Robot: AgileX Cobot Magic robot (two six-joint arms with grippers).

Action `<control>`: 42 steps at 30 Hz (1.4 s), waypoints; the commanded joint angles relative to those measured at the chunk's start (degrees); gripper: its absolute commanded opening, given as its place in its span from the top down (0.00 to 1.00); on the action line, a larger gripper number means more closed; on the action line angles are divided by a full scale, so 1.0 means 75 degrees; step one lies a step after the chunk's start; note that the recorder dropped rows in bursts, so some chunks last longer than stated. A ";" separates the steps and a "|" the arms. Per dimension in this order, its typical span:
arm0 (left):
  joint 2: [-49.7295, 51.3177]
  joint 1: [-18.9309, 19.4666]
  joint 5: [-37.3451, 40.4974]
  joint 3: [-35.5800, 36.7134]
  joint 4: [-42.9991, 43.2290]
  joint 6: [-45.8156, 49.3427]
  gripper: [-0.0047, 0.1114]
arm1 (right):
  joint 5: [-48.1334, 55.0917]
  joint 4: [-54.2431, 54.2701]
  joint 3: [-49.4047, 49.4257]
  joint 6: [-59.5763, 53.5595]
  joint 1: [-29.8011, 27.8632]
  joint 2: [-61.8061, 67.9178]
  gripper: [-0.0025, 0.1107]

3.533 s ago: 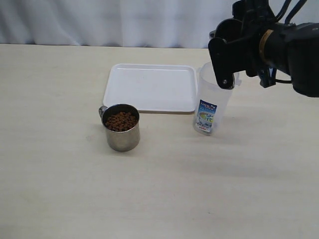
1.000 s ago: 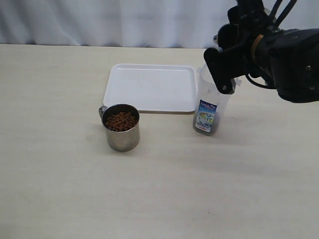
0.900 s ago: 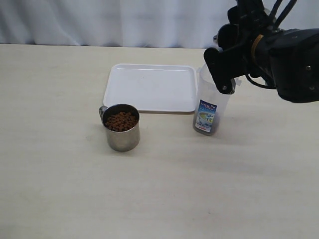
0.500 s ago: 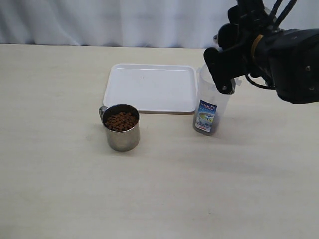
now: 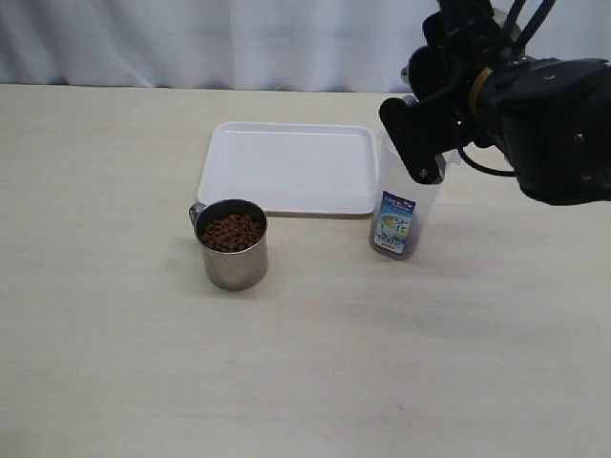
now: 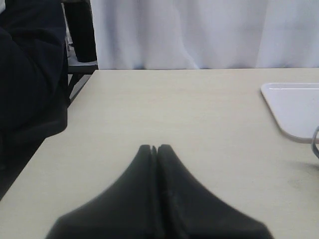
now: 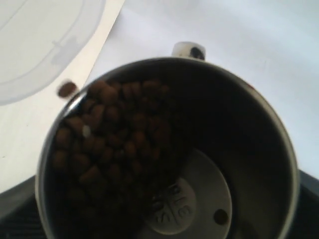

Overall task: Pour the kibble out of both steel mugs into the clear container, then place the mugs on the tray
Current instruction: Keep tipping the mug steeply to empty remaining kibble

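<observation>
Across the pale table [image 5: 115,363], a flat white rectangular plastic tray [image 5: 286,167] lies; just beside its right end stands the tall translucent plastic container [image 5: 401,210]; over its mouth the black right gripper [image 5: 423,143] clasps a tilted shiny steel mug [image 7: 239,134], brown kibble pellets [image 7: 109,144] heaped at its rim, one pellet [image 7: 66,89] seemingly airborne; another full steel mug [image 5: 234,262] stands before the tray; the left gripper [image 6: 157,149] is pressed closed, empty.

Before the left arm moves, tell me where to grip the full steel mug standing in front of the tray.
Best grip the mug by its bare wall at mid-height, coming level from the front-left. It stands upright, kibble near the rim; its loop handle juts rear-left toward the tray, out of the way.
</observation>
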 commanded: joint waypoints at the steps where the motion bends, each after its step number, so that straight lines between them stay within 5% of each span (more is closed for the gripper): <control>1: -0.0003 0.0005 -0.0065 0.0020 -0.0008 -0.0013 0.96 | 0.0162 -0.0112 -0.0046 -0.0350 0.0008 -0.0027 0.94; 42: -0.0003 0.0005 -0.0065 0.0020 -0.0008 -0.0013 0.96 | -0.0067 -0.0112 -0.0152 -0.1625 0.0008 -0.0027 0.94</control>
